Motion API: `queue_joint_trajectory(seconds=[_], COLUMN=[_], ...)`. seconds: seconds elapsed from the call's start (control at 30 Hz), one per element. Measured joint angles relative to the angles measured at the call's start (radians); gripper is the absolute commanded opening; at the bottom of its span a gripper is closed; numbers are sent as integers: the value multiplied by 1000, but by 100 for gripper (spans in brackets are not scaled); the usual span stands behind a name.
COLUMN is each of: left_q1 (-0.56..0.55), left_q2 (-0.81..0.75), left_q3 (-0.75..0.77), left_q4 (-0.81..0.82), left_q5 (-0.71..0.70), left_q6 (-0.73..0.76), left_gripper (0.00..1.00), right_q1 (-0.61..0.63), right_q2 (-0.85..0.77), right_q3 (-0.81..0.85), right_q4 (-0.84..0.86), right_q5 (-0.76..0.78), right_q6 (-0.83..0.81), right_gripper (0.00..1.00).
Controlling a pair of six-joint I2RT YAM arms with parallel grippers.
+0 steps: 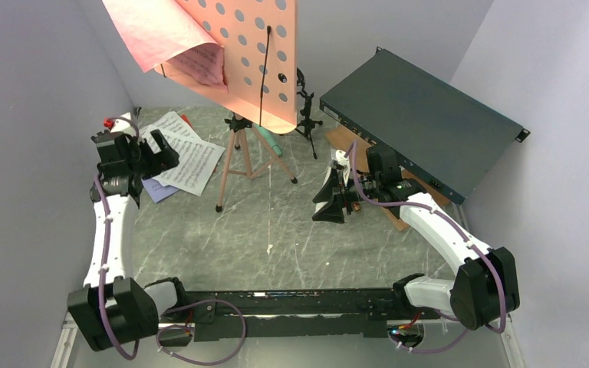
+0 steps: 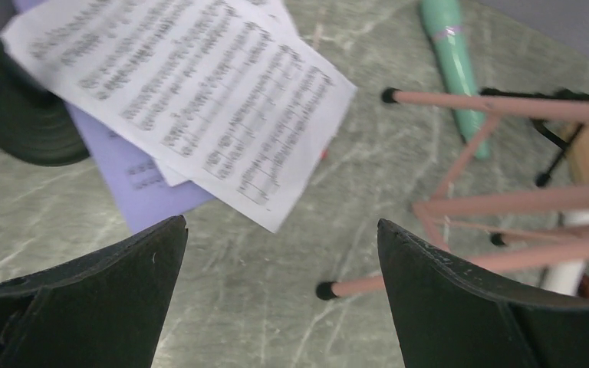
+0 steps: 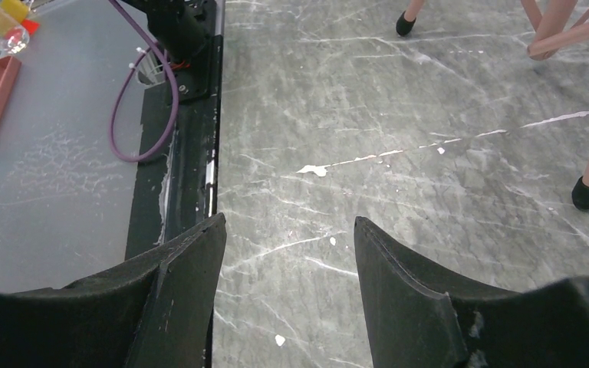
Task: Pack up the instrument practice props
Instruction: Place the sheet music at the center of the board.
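The pink perforated music tripod (image 1: pixel 255 54) stands at the upper middle of the overhead view, with its thin pink legs (image 2: pixel 498 107) spread on the grey-green marbled table (image 1: pixel 276 238). A pinkish-red sheet-music page (image 1: pixel 153 31) hangs off the left edge of its desk, and a curled page with printed notes sits just below that.

Left of the legs, white sheet-music pages (image 1: pixel 188 157) lie fanned flat on the table. A lavender page (image 2: pixel 138 184) pokes out from under their lower left corner. In the left wrist view, a black round-based microphone mount (image 2: pixel 27 119) stands at the upper left, touching the edge of the pages.

A green microphone (image 2: pixel 452 61) lies on the table behind the tripod legs. A second black microphone mount (image 1: pixel 305 107), a small tripod, stands just to the right of the stand.

The left gripper (image 2: pixel 280 230) hovers over the near edge of the pages. Its jaws are spread wide, with nothing between them. The right gripper (image 3: pixel 290 230) hangs over bare table at the centre right of the overhead view. Its jaws are parted and empty too.

Behind the right gripper, at the upper right, a large dark green metal box (image 1: pixel 422 130) lies at an angle on a flat brown wooden board (image 1: pixel 343 138).
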Motion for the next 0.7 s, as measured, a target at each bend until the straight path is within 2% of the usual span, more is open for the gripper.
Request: queue_joint_trajectory(seconds=[0.3, 0.47, 0.7], left_q1=[1, 2, 2], left_q2=[-146, -290, -488], left_q3=[-131, -194, -195], left_q4=[43, 72, 189], left_q5=[235, 356, 497], left_q6=[-40, -99, -209], left_gripper=[98, 99, 99], right_q1=[0, 0, 0], right_q2=[0, 3, 4], right_q3=[9, 9, 9], right_q4=[-9, -16, -26], right_q5=[2, 3, 3], right_q6=[-14, -23, -28], right_gripper=[66, 66, 66])
